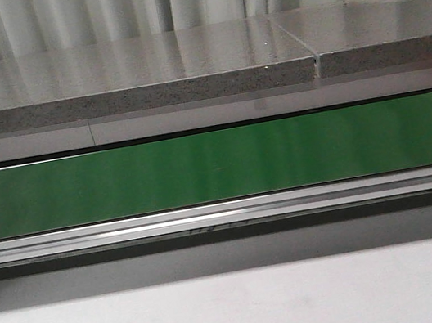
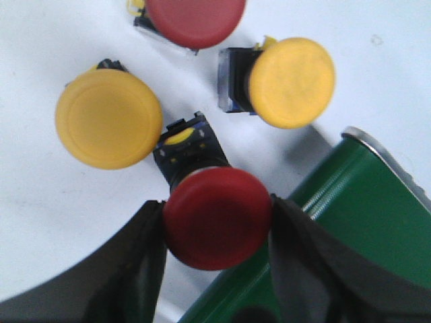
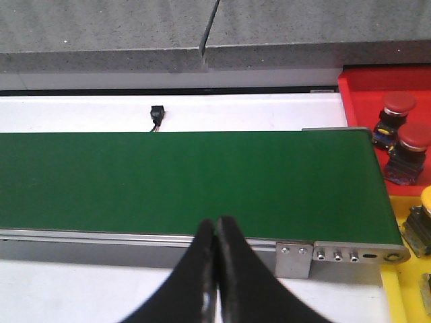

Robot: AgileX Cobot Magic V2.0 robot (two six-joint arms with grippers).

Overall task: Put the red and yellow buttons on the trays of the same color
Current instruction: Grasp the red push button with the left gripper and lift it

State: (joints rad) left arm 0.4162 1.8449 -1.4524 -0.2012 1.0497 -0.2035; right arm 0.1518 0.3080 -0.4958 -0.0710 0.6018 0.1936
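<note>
— Has the left gripper (image 2: pixel 217 222) got that red button (image 2: pixel 217 217)?

— Looks so. Its fingers sit against either side of the cap, beside the green belt (image 2: pixel 350 222), with two yellow buttons (image 2: pixel 108 118) just past it.

— Tricky to hold?

— I'd guess light, hard plastic with a smooth rounded cap, so it could slip. Gripping across the cap's widest part seems safest.

— And the right gripper (image 3: pixel 215 232)?

— Pressed together, holding nothing, over the belt. The red tray (image 3: pixel 357 87) is beyond it.
</note>
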